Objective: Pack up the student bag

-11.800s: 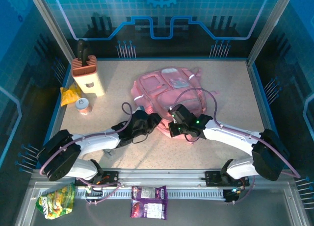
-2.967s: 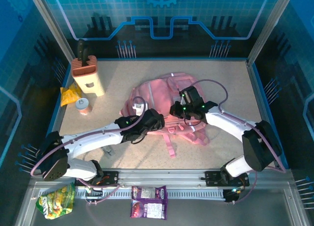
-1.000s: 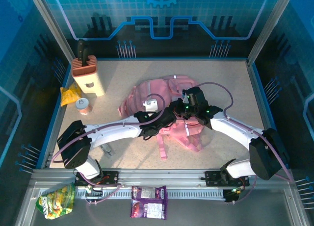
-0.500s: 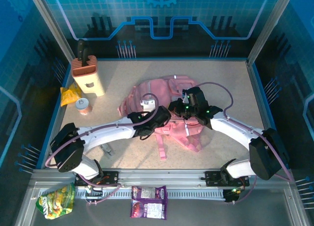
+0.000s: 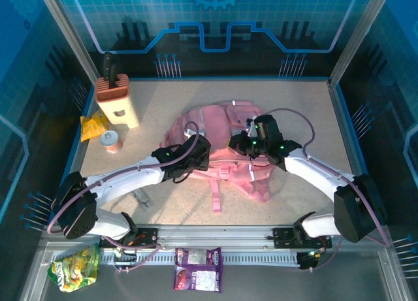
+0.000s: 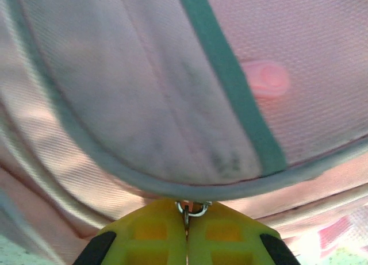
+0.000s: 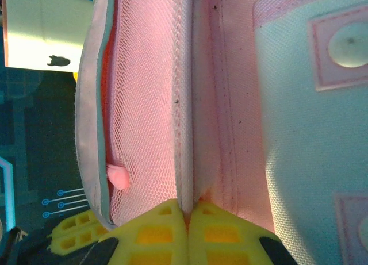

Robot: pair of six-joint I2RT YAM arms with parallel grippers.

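Speckled table in blue-walled cell; bag flat mid-table, straps trailing toward the near edge. Left gripper clenched on zip ring, right gripper clenched on a bag seam. Judged early: zip-opening step in hand, nothing loaded yet, all packing to do.

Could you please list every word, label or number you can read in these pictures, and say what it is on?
No text here can be read.
On the green packet: print too small to read.
On the purple packet: print too small to read.
On the yellow packet: print blurred.
On the small can: lid mark too small to read.
On the backpack: no lettering visible.
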